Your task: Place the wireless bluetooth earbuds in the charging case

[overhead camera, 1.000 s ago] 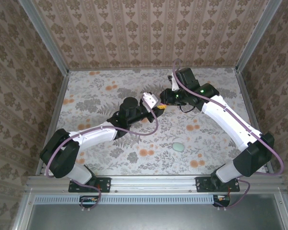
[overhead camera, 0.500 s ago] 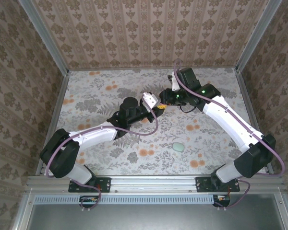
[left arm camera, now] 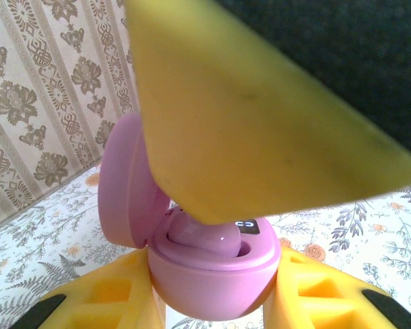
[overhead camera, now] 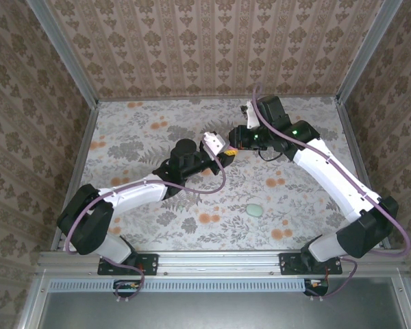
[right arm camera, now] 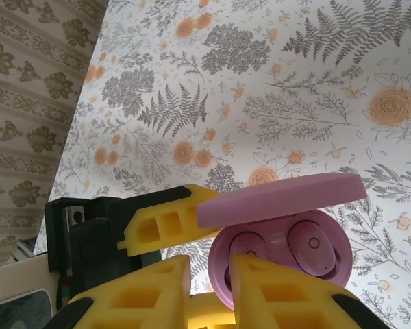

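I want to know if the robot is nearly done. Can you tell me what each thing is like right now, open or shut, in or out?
Pink case: lid open, gripped on both sides.
Earbuds: both sitting in their seats inside the pink case.
Left gripper: shut on the pink case.
Right gripper: fingers a little apart, holding nothing, right at the case.
Green case: shut, lying on the table.

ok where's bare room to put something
Free: far-left corner of the floral table; near strip left of the pale green pebble-shaped case. Crowded: mid-table, where the left gripper holds the open pink charging case by the right gripper.
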Robot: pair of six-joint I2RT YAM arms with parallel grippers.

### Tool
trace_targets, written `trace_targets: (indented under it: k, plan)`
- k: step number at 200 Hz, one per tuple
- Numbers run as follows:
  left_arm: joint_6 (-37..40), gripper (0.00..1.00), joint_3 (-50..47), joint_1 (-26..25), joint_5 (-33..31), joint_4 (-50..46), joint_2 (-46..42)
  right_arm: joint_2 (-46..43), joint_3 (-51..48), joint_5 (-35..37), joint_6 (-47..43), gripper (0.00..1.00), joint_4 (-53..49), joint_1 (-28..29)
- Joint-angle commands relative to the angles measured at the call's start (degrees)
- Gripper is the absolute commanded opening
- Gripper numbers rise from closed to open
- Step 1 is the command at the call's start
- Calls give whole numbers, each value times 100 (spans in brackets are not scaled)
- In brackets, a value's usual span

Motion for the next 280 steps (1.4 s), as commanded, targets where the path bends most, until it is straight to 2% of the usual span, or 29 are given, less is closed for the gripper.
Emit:
trace_targets:
  k: [1, 84, 125, 137, 160, 186, 208, 243, 280]
  plan:
    - [-27, 33, 135, -59, 84, 265, -121, 66, -77, -139, 24, 23, 53, -36]
    - [2, 33, 109, -51, 39, 276, -230, 164, -161, -505, 18, 25, 139, -53]
    - [-27, 33, 0, -49, 43, 454, -336, -451, -244, -629, 130, 29, 536, -161]
    - [-85, 34, -94, -36, 115, 647, -371, -779, -362, -622, 199, 30, 730, -301]
    - [-311, 34, -177, 60, 704, 1025, -371, -1336, -685, -619, 520, 34, 987, -772]
    - [-269, 34, -142, 64, 1130, 1017, -415, -1677, -1013, -915, 889, 43, 1329, -1434]
    - [-172, 35, -42, 64, 1307, 794, -446, -1585, -1015, -1542, 1139, 48, 1406, -1776]
    - [-80, 35, 73, 66, 1375, 580, -453, -1094, -861, -2345, 1455, 51, 1643, -1796]
    - [-129, 35, 133, 71, 1418, 530, -477, -627, -752, -2688, 1639, 52, 1701, -1796]
